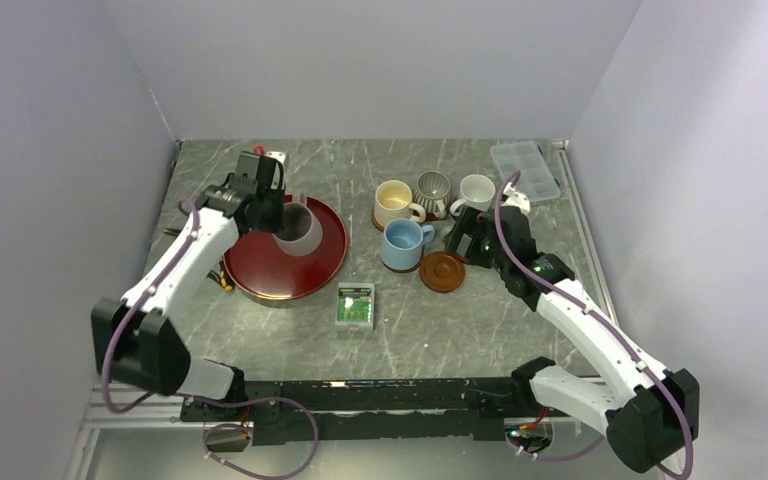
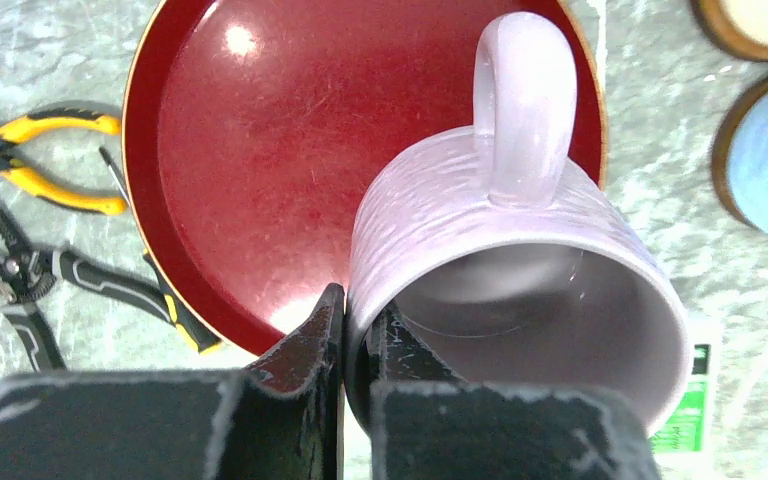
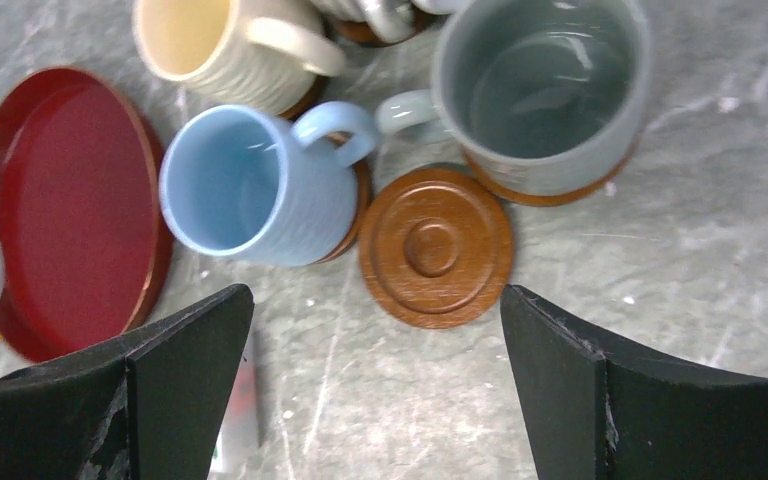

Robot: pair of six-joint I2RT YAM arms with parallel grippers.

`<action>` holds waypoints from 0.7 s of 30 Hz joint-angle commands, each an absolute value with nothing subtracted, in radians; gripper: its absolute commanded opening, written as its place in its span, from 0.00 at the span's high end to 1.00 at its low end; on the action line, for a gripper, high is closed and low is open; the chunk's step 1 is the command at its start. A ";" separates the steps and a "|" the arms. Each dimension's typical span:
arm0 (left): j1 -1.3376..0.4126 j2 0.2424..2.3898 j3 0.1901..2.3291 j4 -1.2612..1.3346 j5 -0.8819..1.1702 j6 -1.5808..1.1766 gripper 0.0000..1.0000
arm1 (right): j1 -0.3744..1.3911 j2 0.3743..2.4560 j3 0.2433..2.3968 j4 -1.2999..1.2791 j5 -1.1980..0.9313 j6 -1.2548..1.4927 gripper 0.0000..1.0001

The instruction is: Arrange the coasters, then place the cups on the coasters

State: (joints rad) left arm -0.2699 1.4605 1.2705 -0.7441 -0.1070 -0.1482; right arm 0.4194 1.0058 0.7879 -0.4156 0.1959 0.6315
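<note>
Pink cup (image 2: 500, 230) over red tray (image 2: 250, 170), pliers (image 2: 55, 123) beside, bare coaster (image 3: 435, 247) apart

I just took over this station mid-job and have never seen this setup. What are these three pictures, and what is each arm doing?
Two robot arms are bolted at the table's near edge. The wide picture looks down from above and behind them; the other two come from cameras on each wrist. The left hand is shut on the wall of the mauve cup, above the red tray. The right hand hangs open over an empty coaster, beside the light blue cup, cream cup and grey-green cup. Pliers lie beside the tray.
</note>
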 commanded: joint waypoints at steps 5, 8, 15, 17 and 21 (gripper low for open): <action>-0.401 1.258 1.165 -0.800 -0.258 -0.445 0.97 | 0.645 1.081 0.946 -0.331 0.203 0.653 0.01; -0.450 1.242 1.158 -0.834 -0.281 -0.494 0.97 | 0.717 1.168 1.026 -0.328 0.181 0.661 0.08; -0.512 1.189 1.108 -0.819 -0.267 -0.621 0.97 | 0.901 1.384 1.196 -0.312 0.163 0.649 0.18; -0.529 1.179 1.092 -0.808 -0.269 -0.647 0.97 | 0.934 1.441 1.256 -0.325 0.161 0.645 0.21; -0.546 1.174 1.072 -0.800 -0.284 -0.668 0.97 | 0.992 1.536 1.341 -0.366 0.203 0.632 0.22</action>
State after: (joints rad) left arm -0.5293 1.2171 1.0657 -0.8814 -0.2596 -0.5877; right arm 0.9504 1.4868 1.2392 -0.3439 0.1696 0.6468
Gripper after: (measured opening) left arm 0.094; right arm 0.784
